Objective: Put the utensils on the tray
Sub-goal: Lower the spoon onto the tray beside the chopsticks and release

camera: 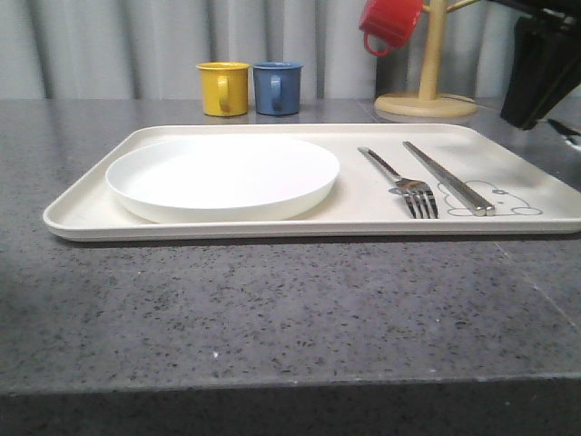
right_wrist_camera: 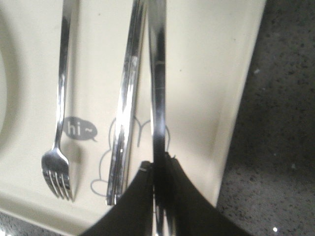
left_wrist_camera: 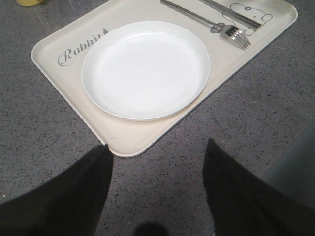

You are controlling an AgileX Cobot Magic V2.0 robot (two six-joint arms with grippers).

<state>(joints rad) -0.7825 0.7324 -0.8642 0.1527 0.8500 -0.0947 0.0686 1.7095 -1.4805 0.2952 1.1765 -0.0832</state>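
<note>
The cream tray [camera: 91, 195] lies across the table. A fork [camera: 404, 182] and a long flat silver bar [camera: 449, 177] lie side by side on its right part, over the rabbit drawing. In the right wrist view my right gripper [right_wrist_camera: 156, 164] is shut on the handle of a third slim silver utensil [right_wrist_camera: 157, 88]. It hangs above the tray [right_wrist_camera: 206, 98], just beside the bar [right_wrist_camera: 125, 108] and the fork [right_wrist_camera: 60, 123]; its ends are hidden. My left gripper [left_wrist_camera: 158, 145] stands open over bare table near a corner of the tray [left_wrist_camera: 128, 135], with nothing between its fingers.
A round white plate [camera: 222, 173] fills the tray's left half. Behind the tray stand a yellow mug [camera: 222, 88] and a blue mug [camera: 277, 87]. A wooden mug stand [camera: 427, 95] at the back right carries a red mug [camera: 390, 23]. My right arm [camera: 540, 68] hangs at the top right.
</note>
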